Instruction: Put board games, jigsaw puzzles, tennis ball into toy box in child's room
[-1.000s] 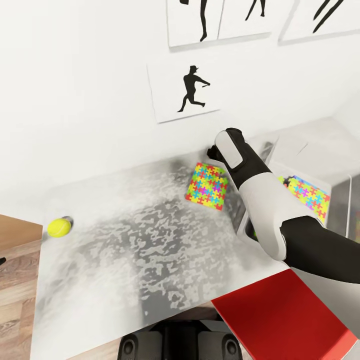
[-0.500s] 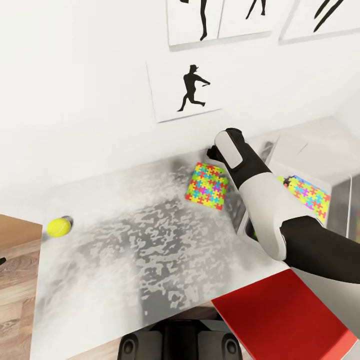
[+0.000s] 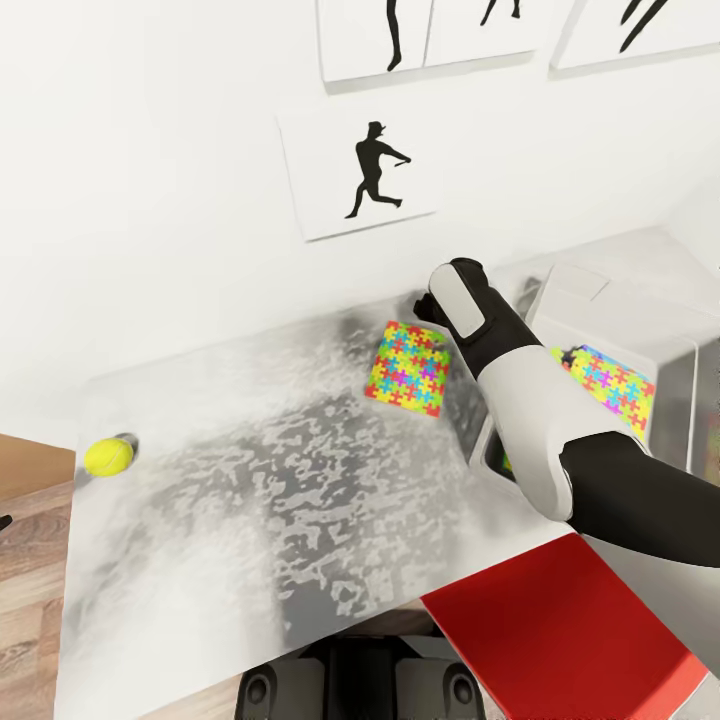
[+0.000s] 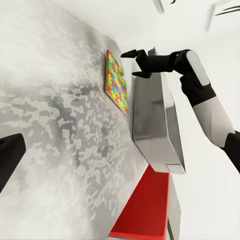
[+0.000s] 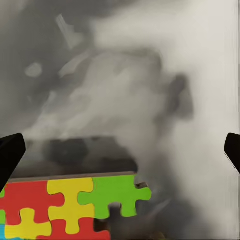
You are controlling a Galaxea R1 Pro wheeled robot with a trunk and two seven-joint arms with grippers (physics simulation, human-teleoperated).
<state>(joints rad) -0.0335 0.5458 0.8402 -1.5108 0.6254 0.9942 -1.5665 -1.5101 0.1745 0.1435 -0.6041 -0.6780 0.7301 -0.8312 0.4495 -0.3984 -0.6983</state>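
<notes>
One multicoloured jigsaw puzzle (image 3: 408, 368) is laid flat on the table (image 3: 250, 500), another (image 3: 605, 385) is seen inside the grey toy box (image 3: 600, 325), and the tennis ball (image 3: 108, 457) is rested near the table's far-left edge.

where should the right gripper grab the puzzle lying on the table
Probably by the jigsaw puzzle's far edge nearest the wall, where the open right gripper hovers. It lies flat and thin on the table, so come down from above, slipping a finger under that edge.

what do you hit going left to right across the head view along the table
tennis ball → puzzle lying on the table → right gripper and its forearm → toy box holding the second puzzle
</notes>
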